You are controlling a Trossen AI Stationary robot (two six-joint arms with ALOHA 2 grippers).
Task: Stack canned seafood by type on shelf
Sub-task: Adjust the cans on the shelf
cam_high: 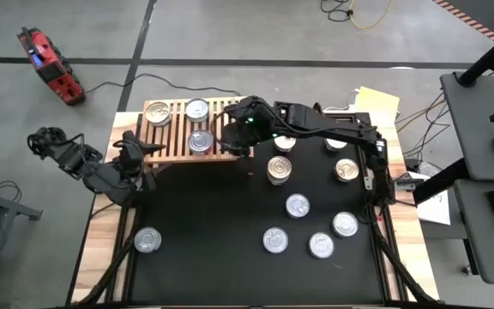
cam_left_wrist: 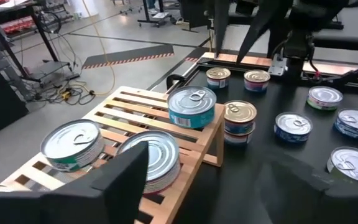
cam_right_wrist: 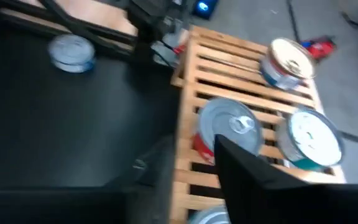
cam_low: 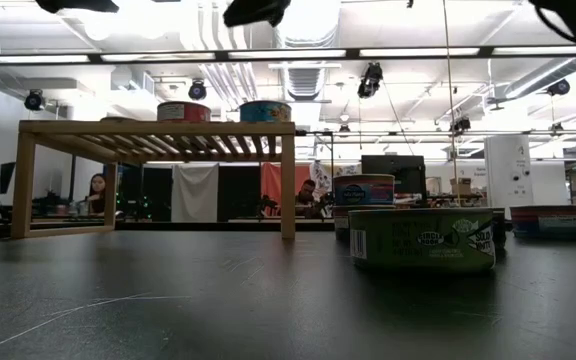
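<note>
Nearest the low camera, a green-labelled tin [cam_low: 422, 239] is sitting on the black worktop [cam_high: 213, 232]. Beside it the shelf [cam_high: 178, 130] is carrying four tins [cam_high: 197, 110] — the right pincer [cam_high: 232, 137] is hovering over its edge, released; the left pincer [cam_high: 135, 148] is waiting alongside, released.

The right arm [cam_high: 333, 129] reaches from the right side toward upper centre of the high view, its gripper [cam_high: 234, 142] hanging there. The left arm [cam_high: 84, 167] sits folded at the left, its gripper [cam_high: 140, 153] just left of centre.
</note>
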